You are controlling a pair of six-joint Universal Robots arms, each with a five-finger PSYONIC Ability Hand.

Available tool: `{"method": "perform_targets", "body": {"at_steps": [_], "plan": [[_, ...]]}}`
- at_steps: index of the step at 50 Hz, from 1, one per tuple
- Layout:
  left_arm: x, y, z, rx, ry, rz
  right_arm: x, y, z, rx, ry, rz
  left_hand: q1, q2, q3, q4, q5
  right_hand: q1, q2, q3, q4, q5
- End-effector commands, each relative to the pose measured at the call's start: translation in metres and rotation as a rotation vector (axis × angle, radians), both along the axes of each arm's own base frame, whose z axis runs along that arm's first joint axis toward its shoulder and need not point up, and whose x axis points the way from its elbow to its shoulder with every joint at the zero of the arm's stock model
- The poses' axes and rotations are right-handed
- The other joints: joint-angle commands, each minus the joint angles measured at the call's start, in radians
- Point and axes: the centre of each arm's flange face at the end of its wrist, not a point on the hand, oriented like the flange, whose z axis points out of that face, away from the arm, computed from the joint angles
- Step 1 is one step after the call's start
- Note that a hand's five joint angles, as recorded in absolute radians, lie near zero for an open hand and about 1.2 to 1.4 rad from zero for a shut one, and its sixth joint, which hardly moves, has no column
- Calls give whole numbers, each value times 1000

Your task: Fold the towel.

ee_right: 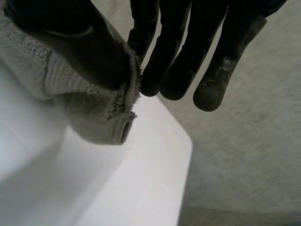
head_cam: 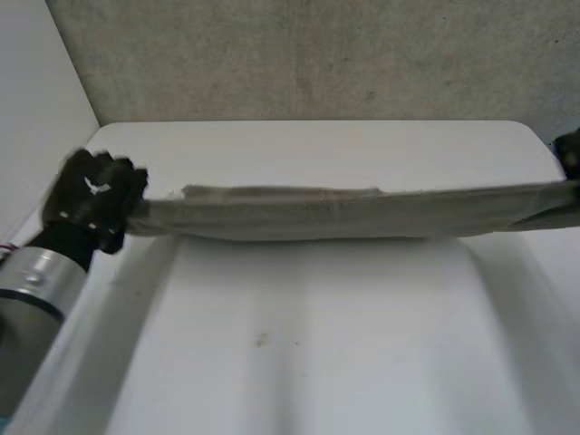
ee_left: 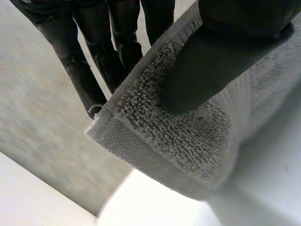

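Left fingers: my left hand (ee_left: 211, 61) pinches a corner of the grey towel (ee_left: 188, 141), thumb pressed against straight fingers (ee_left: 89, 70).
Right fingers: my right hand (ee_right: 84, 52) pinches the opposite end the same way.
Towel: stretched taut between both hands, lifted over the white table's (head_cam: 317, 344) far half, probably so it can be laid flat.
Views: the wrist views show each pinch; the head view shows the full span.

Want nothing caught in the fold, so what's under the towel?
White table shows below the towel, which is pinched taut between the left hand and right hand. The strip of table it covers is hidden.
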Motion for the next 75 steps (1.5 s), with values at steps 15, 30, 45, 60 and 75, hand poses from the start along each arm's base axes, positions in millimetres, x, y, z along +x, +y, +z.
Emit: {"method": "perform_targets", "body": {"at_steps": [15, 30, 45, 60, 75], "plan": [[-13, -34, -38, 270, -57, -47, 22, -28, -34, 284, 141, 161, 192, 179, 180, 179, 187, 70, 60, 63, 57, 57], [-42, -162, 96, -264, 104, -28, 99, -129, 65, -415, -140, 174, 192, 179, 180, 179, 187, 70, 60, 63, 57, 57], [-24, -174, 94, -279, 362, 72, 99, -118, 31, -289, -187, 163, 192, 179, 180, 179, 187, 70, 60, 63, 57, 57], [-12, -87, -96, 338, 192, 80, 94, -49, -164, 333, 33, 300, 192, 179, 180, 179, 187, 70, 60, 63, 57, 57], [2, -81, -100, 321, 202, 115, 86, -39, -183, 206, 21, 282, 192, 179, 180, 179, 187, -350, -361, -357, -364, -364]]}}
